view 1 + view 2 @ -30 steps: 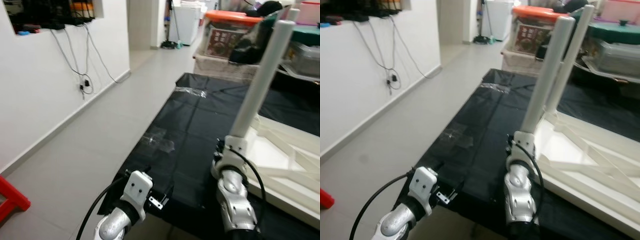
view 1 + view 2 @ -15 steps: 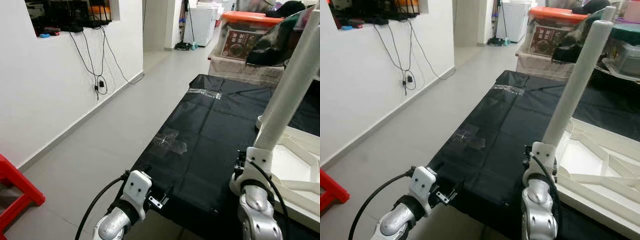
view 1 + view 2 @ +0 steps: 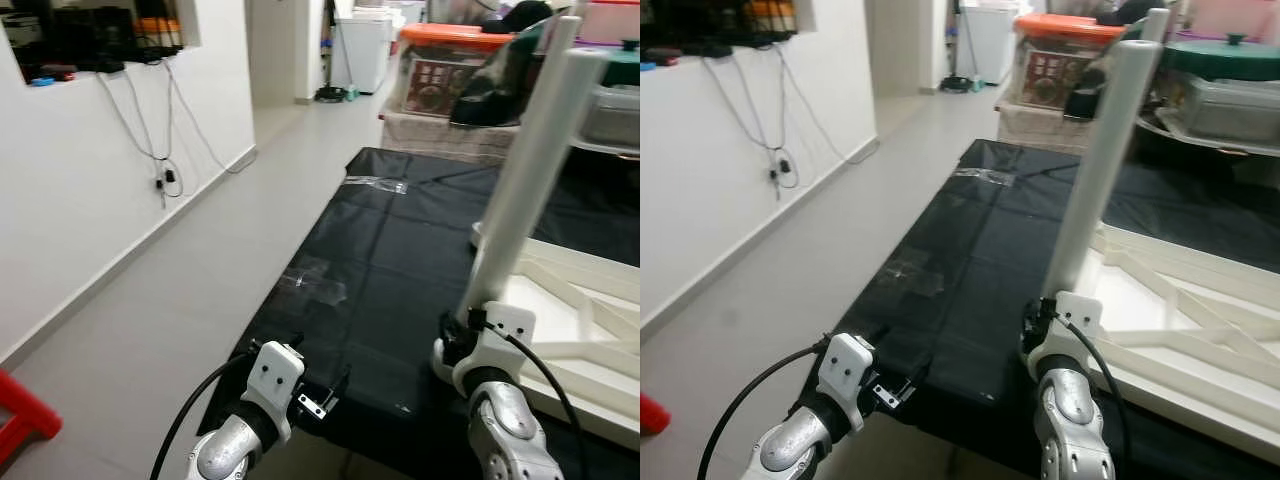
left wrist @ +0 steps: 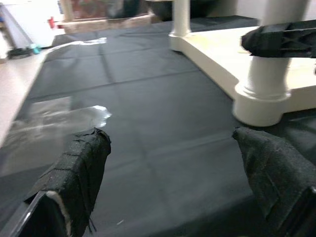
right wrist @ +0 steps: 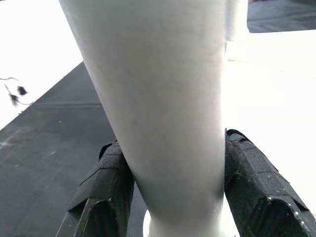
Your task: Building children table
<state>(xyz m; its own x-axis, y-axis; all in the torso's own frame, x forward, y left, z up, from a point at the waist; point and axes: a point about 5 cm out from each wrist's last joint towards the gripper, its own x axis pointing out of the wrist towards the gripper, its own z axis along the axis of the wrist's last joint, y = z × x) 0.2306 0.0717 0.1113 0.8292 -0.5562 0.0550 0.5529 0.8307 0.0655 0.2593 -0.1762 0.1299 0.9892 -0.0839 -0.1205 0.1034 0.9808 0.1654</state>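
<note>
Wrist views: right gripper (image 5: 170, 197) clamped on white table leg (image 5: 158, 98) near its base; leg upright on upturned white tabletop (image 3: 590, 300) over black sheet (image 3: 390, 260); left gripper (image 4: 173, 173) spread wide, empty, above sheet edge.

The table leg (image 5: 163, 108) looks like smooth, matt white plastic, and the tabletop (image 3: 570, 300) shares that finish. The black sheet (image 4: 148, 128) is thin, creased and faintly glossy, patched with clear shiny tape (image 3: 318, 283). Rough woven cloth wraps the fingers (image 4: 81, 163).

Head cameras: above, facing forward-down at my arms. Wrist cameras: close, low; both share the white table leg (image 5: 163, 108).
</note>
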